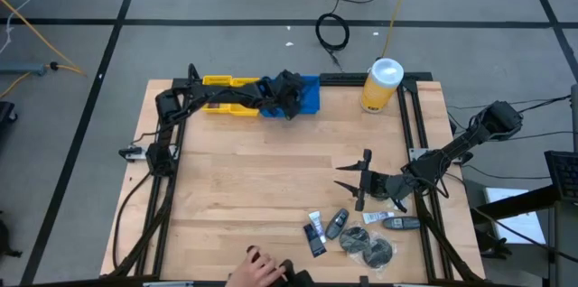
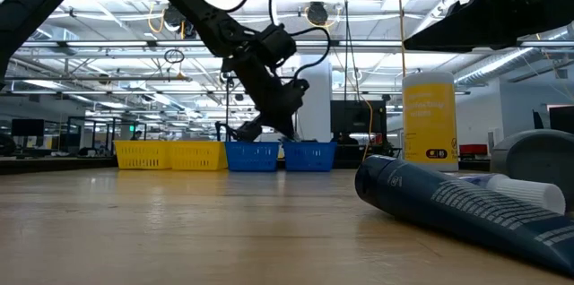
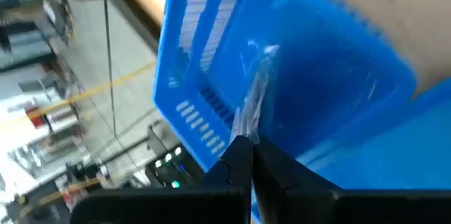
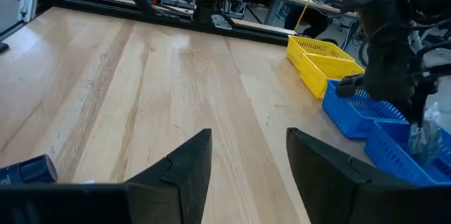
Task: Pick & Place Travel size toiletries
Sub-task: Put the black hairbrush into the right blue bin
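My left gripper [image 3: 250, 143] is at the table's far edge, above the blue bins [image 1: 310, 95], and is shut on a small clear crinkly packet [image 3: 255, 86]. The right wrist view shows that packet [image 4: 424, 136] hanging over a blue bin [image 4: 394, 157]. My right gripper [image 1: 354, 179] is open, well above the bare wood on the table's right, and touches nothing. The other toiletries lie near the near edge: a dark tube [image 1: 315, 234], a small dark bottle [image 1: 336, 224], dark round packets [image 1: 368, 245] and a dark stick-like piece [image 1: 397, 222]. My left gripper pinches the clear packet by one end [image 3: 244, 127] between its two fingertips. The packet sticks out past the fingers, lifted clear, above the inside of the blue bin [image 3: 331, 76].
Yellow bins [image 1: 226, 93] stand left of the blue ones along the far edge. A large yellow canister with a white lid [image 1: 381, 84] stands at the far right. A person's hand [image 1: 257, 269] reaches in at the near edge. Bare wood [image 1: 253, 170] fills the table's middle.
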`<state>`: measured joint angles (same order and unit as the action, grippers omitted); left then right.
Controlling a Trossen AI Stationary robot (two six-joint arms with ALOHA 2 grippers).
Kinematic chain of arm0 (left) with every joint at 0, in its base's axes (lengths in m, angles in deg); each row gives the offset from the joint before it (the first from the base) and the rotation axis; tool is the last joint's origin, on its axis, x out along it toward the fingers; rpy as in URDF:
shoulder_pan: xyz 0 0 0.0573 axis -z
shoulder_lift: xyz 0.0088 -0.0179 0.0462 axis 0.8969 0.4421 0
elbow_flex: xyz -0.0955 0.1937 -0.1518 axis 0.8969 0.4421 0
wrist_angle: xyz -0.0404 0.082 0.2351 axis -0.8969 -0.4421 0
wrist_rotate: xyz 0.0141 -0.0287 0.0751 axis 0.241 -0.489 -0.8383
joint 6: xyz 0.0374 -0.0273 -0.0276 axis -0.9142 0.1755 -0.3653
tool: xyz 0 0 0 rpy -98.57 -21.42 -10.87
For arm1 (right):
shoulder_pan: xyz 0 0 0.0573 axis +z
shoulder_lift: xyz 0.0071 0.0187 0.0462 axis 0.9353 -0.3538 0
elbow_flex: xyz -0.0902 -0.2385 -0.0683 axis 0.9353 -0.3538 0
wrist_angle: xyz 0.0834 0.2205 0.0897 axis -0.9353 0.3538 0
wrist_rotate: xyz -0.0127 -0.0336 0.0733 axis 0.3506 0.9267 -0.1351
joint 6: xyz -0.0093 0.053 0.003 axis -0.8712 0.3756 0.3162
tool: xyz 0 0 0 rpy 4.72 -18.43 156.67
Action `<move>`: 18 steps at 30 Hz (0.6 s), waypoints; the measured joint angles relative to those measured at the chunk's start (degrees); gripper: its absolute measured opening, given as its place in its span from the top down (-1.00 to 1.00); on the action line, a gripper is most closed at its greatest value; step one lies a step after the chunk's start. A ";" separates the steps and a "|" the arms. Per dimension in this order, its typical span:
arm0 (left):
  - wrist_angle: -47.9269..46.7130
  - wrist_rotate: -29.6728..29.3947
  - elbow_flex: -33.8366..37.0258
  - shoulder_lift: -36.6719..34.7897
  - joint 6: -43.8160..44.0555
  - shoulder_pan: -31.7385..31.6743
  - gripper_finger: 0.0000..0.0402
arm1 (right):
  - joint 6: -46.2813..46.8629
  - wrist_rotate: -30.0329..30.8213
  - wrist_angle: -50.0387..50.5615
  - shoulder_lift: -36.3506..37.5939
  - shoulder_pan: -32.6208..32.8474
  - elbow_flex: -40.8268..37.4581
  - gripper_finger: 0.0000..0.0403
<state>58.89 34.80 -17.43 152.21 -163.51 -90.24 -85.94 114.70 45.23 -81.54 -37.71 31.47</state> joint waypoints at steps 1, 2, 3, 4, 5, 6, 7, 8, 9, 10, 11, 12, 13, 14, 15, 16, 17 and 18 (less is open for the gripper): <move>0.86 0.55 0.00 0.02 -0.43 0.12 0.98 | -0.02 0.02 -0.02 0.00 0.00 0.00 0.13; 2.27 0.86 0.00 0.04 -0.57 0.27 0.96 | -0.03 0.02 -0.03 0.00 0.00 0.00 0.13; 3.55 1.10 0.00 0.04 -0.65 0.39 0.93 | -0.04 0.03 -0.02 0.00 0.00 0.00 0.13; 4.57 1.58 -0.02 0.02 -0.68 0.57 0.91 | -0.06 0.04 -0.02 0.00 0.00 0.00 0.13; 5.26 2.30 -0.02 0.02 -0.64 0.75 0.88 | -0.10 0.04 -0.02 0.00 0.00 0.00 0.13; 5.65 3.10 -0.02 0.02 -0.47 0.79 0.85 | -0.14 0.04 -0.02 0.00 0.00 0.00 0.13; 5.86 3.86 -0.02 0.02 -0.01 0.81 0.82 | -0.14 0.04 -0.02 0.00 -0.02 0.00 0.13; 6.17 4.33 -0.02 0.02 0.83 0.81 0.79 | -0.16 0.04 -0.02 0.00 -0.02 0.00 0.13; 6.23 4.47 -0.02 0.02 1.76 0.62 0.76 | -0.16 0.04 -0.02 0.00 -0.02 0.00 0.13; 5.73 4.55 -0.04 0.02 3.18 0.32 0.73 | -0.16 0.04 -0.02 0.00 -0.02 0.00 0.13; 4.82 4.45 -0.04 0.02 4.62 -0.08 0.69 | -0.16 0.04 -0.02 0.00 0.00 0.00 0.13; 3.89 4.20 -0.04 0.02 6.07 -0.49 0.64 | -0.16 0.04 -0.02 0.00 0.00 0.00 0.13; 3.53 4.01 -0.03 0.06 7.74 -0.73 0.59 | -0.16 0.05 -0.02 0.00 0.00 0.00 0.13; 3.82 3.54 -0.02 0.06 9.76 -0.92 0.53 | -0.16 0.06 -0.02 0.00 0.00 0.00 0.13; 4.62 2.99 -0.02 0.01 11.61 -1.02 0.47 | -0.17 0.07 -0.02 0.00 0.00 0.00 0.13; 5.52 2.15 -0.02 -0.27 13.20 -0.92 0.40 | -0.18 0.07 -0.02 0.00 -0.01 0.00 0.13; 6.21 0.75 -0.02 -0.50 14.29 -0.70 0.32 | -0.17 0.07 0.00 0.00 -0.02 0.00 0.13; 7.08 -0.79 -0.03 -0.64 14.75 -0.47 0.23 | -0.18 0.09 -0.02 0.00 -0.02 0.00 0.13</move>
<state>65.97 34.02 -17.45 151.57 -148.76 -90.71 -86.12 114.79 45.21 -81.54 -37.73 31.47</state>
